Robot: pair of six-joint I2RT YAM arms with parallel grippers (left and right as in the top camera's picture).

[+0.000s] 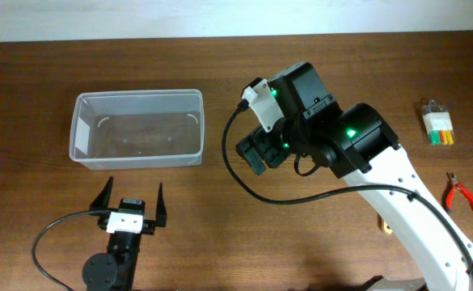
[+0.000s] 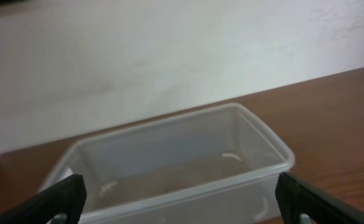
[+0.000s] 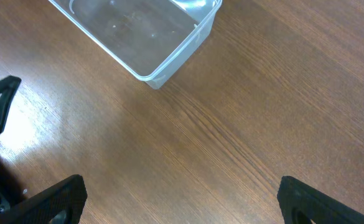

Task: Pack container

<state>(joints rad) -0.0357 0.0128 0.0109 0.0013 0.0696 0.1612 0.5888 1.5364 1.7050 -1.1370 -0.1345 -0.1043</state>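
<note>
The overhead camera looks straight down on the whole brown wooden table point(image 1: 26, 81). The left wrist camera sits low, the clear rectangular plastic container point(image 2: 163, 140) close ahead of its jaws. The right wrist camera, higher, looks down; the same container lies beyond its jaws.

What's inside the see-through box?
Nothing: the container is empty, and the brown table shows through its clear floor. Only faint pale marks show on it. From above, no part of the inside is covered.
</note>
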